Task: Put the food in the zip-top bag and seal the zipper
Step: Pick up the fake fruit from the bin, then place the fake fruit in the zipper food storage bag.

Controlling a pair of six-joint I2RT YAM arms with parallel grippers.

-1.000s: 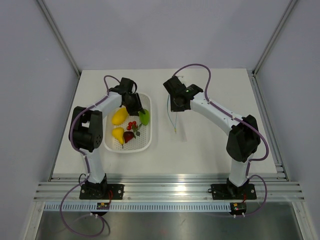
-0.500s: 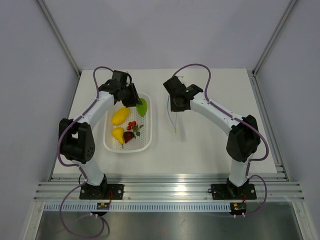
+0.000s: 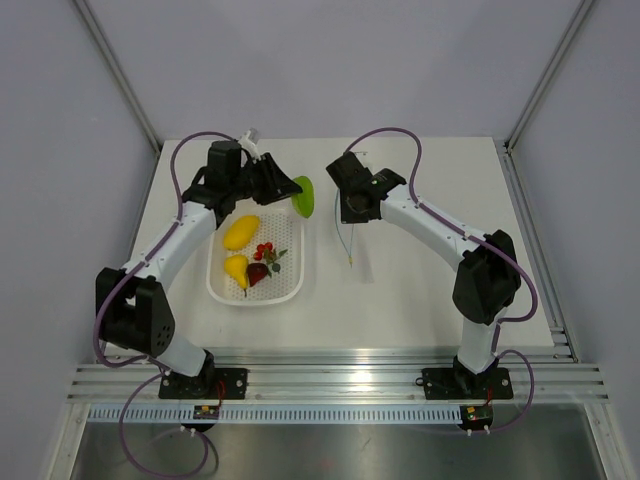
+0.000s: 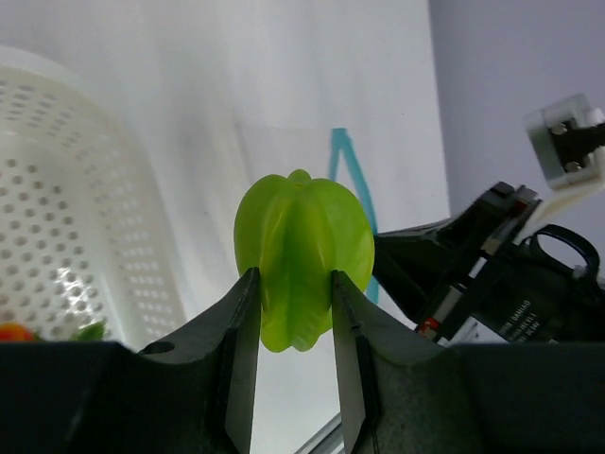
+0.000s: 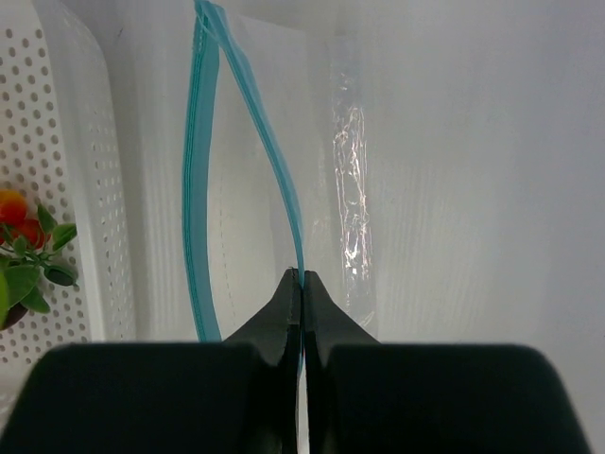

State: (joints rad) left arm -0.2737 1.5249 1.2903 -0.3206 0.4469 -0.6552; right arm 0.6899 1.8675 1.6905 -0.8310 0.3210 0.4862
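Observation:
My left gripper (image 3: 287, 188) is shut on the green leaf-shaped piece (image 3: 303, 196) and holds it in the air past the basket's far right corner, near the bag's mouth. The left wrist view shows the piece (image 4: 302, 251) pinched between both fingers. My right gripper (image 5: 301, 279) is shut on one lip of the light blue zipper (image 5: 272, 161) and holds the clear zip-top bag (image 3: 350, 240) open; the other lip (image 5: 194, 170) hangs in the air. Two yellow fruits (image 3: 240, 232) (image 3: 236, 268), a dark red fruit (image 3: 257, 274) and red berries (image 3: 264, 250) lie in the basket.
The white perforated basket (image 3: 291, 285) stands left of the bag, its wall close to the bag's mouth in the right wrist view (image 5: 66, 170). The right arm's wrist (image 4: 492, 274) is just to the right of the green piece. The table's far edge meets grey walls.
My left gripper has lifted the green piece out of the basket and carried it up and right, toward the bag's mouth. The right gripper and the bag have not moved.

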